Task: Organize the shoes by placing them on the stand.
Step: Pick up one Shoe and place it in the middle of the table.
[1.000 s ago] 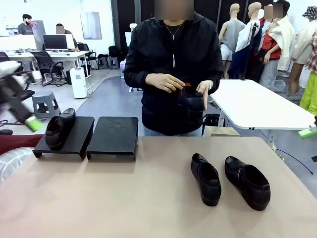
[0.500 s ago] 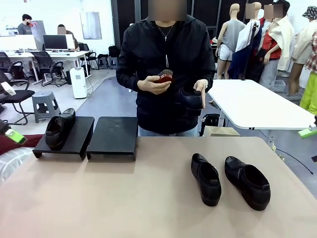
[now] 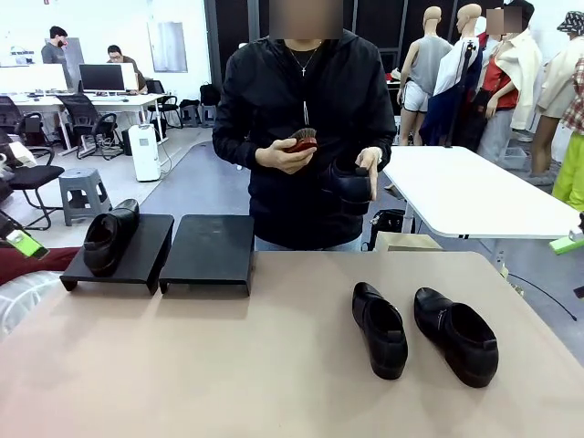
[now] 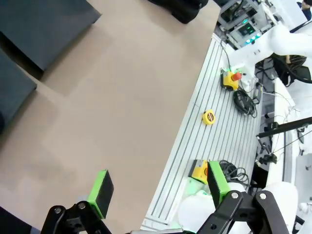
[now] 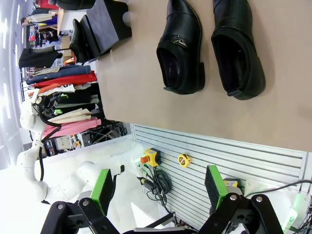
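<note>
While the person (image 3: 274,100) at the beige tabletop's (image 3: 228,365) far edge holds one glossy black leather slip-on shoe (image 3: 351,187) and a small reddish-brown brush (image 3: 304,140), the low matte-black two-section stand (image 3: 208,246) sits near the far left corner; a second shoe (image 3: 108,239) rests on its left section; a third shoe (image 3: 380,328) and a fourth shoe (image 3: 456,336) lie side by side toward the right edge; the left gripper (image 4: 158,185) and right gripper (image 5: 158,186) hang empty, jaws wide apart.

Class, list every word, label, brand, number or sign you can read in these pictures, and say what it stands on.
No text can be read anywhere.
The shoes and the stand: no print visible on them.
The yellow tape measure: its face is too small to read.
</note>
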`<action>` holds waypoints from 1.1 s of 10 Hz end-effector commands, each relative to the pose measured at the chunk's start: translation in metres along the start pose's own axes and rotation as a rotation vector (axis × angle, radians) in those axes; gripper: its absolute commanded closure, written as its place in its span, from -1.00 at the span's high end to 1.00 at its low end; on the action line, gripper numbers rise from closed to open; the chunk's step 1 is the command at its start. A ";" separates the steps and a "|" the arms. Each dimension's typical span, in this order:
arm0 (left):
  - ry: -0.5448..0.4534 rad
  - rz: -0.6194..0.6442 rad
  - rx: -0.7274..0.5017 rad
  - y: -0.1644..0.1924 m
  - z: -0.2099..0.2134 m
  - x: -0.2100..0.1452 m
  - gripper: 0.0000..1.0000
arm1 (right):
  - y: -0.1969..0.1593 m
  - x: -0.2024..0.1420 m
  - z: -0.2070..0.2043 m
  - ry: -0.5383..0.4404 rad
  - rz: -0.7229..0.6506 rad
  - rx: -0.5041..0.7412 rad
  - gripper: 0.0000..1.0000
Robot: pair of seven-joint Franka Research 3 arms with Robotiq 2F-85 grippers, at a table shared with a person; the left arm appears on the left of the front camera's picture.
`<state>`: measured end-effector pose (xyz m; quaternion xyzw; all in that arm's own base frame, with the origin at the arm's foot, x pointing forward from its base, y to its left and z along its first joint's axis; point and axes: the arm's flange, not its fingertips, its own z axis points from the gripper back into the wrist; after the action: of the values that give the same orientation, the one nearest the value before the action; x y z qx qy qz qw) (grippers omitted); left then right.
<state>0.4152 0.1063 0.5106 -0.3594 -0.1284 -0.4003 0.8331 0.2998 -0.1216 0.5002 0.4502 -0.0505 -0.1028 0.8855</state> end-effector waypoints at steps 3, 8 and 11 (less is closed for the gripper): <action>0.013 0.013 -0.005 0.000 0.003 -0.001 1.00 | 0.003 0.000 0.003 0.003 -0.012 0.003 1.00; 0.013 0.013 -0.005 0.000 0.003 -0.001 1.00 | 0.053 0.022 -0.045 0.013 0.120 -0.144 1.00; 0.013 0.013 -0.005 0.000 0.003 -0.001 1.00 | 0.065 0.035 -0.043 0.033 0.157 -0.214 1.00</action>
<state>0.4152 0.1076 0.5098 -0.3595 -0.1280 -0.3987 0.8339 0.3498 -0.0299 0.5217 0.3525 -0.0651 -0.0135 0.9334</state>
